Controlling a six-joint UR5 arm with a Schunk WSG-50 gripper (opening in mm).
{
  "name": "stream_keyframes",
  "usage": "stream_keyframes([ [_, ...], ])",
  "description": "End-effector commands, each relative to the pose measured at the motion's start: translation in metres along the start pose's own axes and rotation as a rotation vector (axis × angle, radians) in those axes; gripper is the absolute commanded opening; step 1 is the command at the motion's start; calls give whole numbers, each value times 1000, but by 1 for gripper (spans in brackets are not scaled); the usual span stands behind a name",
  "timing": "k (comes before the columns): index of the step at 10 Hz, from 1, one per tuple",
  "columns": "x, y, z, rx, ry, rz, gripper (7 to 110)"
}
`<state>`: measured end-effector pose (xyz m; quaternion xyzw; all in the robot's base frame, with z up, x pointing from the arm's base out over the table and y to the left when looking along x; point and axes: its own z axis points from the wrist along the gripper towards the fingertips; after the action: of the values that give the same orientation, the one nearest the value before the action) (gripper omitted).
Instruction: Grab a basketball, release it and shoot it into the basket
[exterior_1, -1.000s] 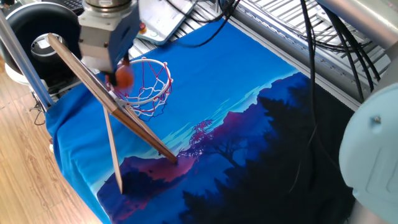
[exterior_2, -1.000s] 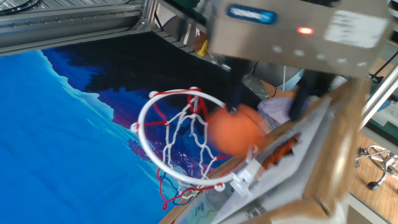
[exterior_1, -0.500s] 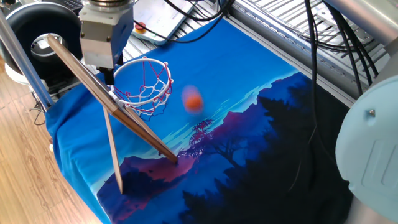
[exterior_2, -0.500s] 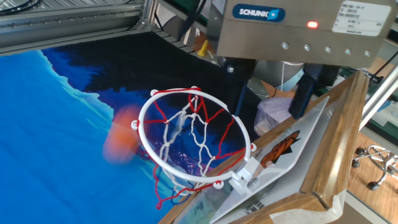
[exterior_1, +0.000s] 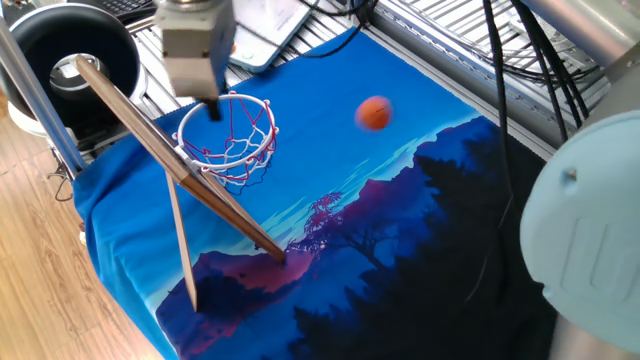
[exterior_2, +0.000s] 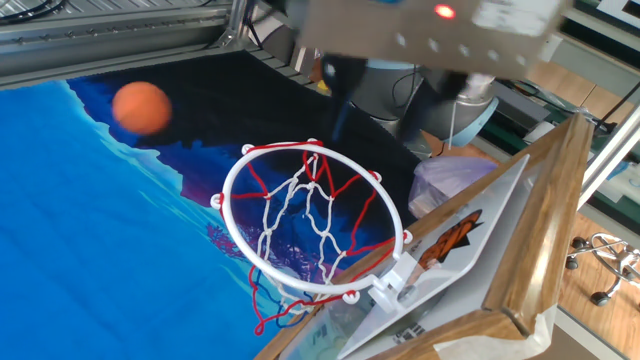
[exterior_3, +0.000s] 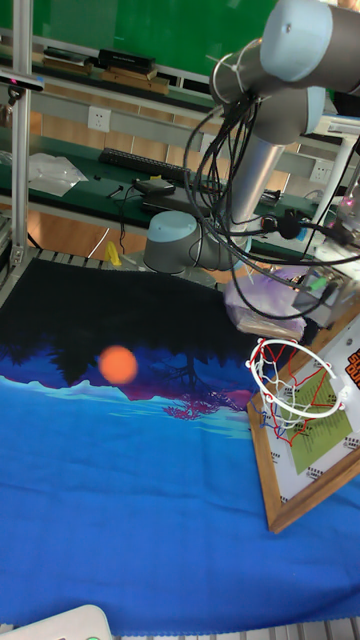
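Floating ball: the small orange basketball (exterior_1: 374, 113) shows as a blurred orange disc with the blue printed cloth (exterior_1: 330, 130) behind it, outside the hoop and well apart from it; nothing touches it.
Ball in the other fixed view: the disc (exterior_2: 141, 107) sits up and to the left of the ring, clear of ring and net.
Ball in the tall fixed view: the disc (exterior_3: 118, 365) lies over the line where the dark tree print meets the lighter blue, far left of the hoop.
Hoop: the miniature basket with a white ring and red-and-white string net (exterior_1: 226, 138) is fixed to a slanted thin wooden backboard (exterior_1: 160, 150); the net hangs with no ball in it.
Hoop from the other side: the ring and net (exterior_2: 310, 225) stand in front of the backboard's white face (exterior_2: 470, 240), which carries an orange print.
Hand: the grey metal hand (exterior_1: 211, 108) hangs right at the back rim of the ring; its body is motion-blurred and one dark finger (exterior_1: 213, 109) shows just above the ring.
Grasp: the hand holds nothing; how far apart the fingers stand I cannot tell.
Table: the table (exterior_1: 560, 120) carries the blue cloth, with metal slats showing past the cloth's far edge.
Corner: a big black round tub (exterior_1: 60, 45) stands behind the backboard.
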<state>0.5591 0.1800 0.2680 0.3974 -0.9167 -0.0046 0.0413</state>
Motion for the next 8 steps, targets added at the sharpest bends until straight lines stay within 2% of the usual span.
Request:
stream_keyframes([
  [1,33,-40,-12,114,61,20,44],
  [2,42,-53,-6,135,59,15,44],
  [3,50,-61,2,140,55,2,22],
  [4,60,-64,7,135,63,6,22],
  [6,76,-71,8,154,95,37,22],
  [8,83,-65,15,117,71,46,22],
])
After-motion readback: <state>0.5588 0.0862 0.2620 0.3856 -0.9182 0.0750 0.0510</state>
